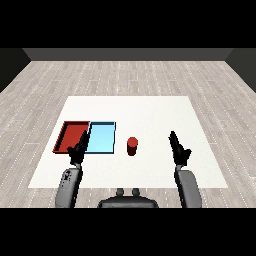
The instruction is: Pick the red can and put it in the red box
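Observation:
A small red can stands upright on the white table, just right of the light blue tray. The red tray lies at the left, touching the blue one. My right hand hovers to the right of the can with a clear gap between them; its fingers are straight and it holds nothing. My left hand is raised in front of the seam between the two trays, fingers straight, holding nothing, and hides part of their near edges.
Both trays hold nothing that I can see. Bare white table stretches behind the can and trays to the far edge and out to the right. Grey plank floor surrounds the table.

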`<action>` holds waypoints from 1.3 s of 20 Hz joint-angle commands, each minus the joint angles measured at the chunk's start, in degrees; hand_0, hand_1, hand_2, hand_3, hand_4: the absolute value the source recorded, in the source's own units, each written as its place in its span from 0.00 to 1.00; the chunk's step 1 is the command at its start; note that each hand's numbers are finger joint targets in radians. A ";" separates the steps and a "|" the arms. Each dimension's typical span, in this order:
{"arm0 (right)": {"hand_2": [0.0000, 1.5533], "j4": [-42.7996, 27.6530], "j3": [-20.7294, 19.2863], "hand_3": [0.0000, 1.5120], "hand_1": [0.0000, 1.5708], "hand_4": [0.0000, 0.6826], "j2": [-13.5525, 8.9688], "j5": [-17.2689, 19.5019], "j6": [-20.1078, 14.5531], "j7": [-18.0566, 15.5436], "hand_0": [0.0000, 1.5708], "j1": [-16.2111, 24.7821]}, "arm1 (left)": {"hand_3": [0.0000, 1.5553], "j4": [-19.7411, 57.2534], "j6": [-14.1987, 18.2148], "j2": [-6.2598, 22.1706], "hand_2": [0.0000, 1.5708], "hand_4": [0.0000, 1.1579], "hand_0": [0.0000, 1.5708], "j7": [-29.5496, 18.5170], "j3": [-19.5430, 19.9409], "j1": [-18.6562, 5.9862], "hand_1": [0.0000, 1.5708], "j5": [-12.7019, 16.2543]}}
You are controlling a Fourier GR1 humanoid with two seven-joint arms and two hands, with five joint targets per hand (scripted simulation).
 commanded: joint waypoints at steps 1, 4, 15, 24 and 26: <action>0.00 -0.21 -0.54 0.00 0.00 0.00 0.15 -0.18 1.48 -0.33 0.00 0.84 | 0.00 -0.14 -1.89 -0.66 0.00 0.00 0.00 -0.05 0.56 -0.09 0.00 1.74; 0.00 -1.43 -0.92 0.00 0.00 0.00 -0.63 -1.83 4.81 -1.12 0.00 3.81 | 0.00 -0.97 -1.90 -0.84 0.00 0.00 0.00 0.79 0.57 -0.08 0.00 1.57; 0.00 -0.85 -2.36 0.00 0.00 0.00 0.02 -4.14 10.32 -21.99 0.00 3.77 | 0.00 -2.52 -2.86 -2.92 0.00 0.00 0.00 -24.17 2.13 -0.11 0.00 2.02; 0.00 -0.56 -2.99 0.00 0.00 0.00 0.09 -3.66 13.07 -23.72 0.00 5.61 | 0.00 -6.27 -1.58 -3.40 0.00 0.00 0.00 -20.24 0.35 0.41 0.00 0.29; 0.00 -2.36 -2.43 0.00 0.00 0.00 0.92 -3.23 12.46 -22.43 0.00 5.99 | 0.00 -3.94 -3.15 -2.28 0.00 0.00 0.00 -23.64 2.54 0.58 0.00 1.64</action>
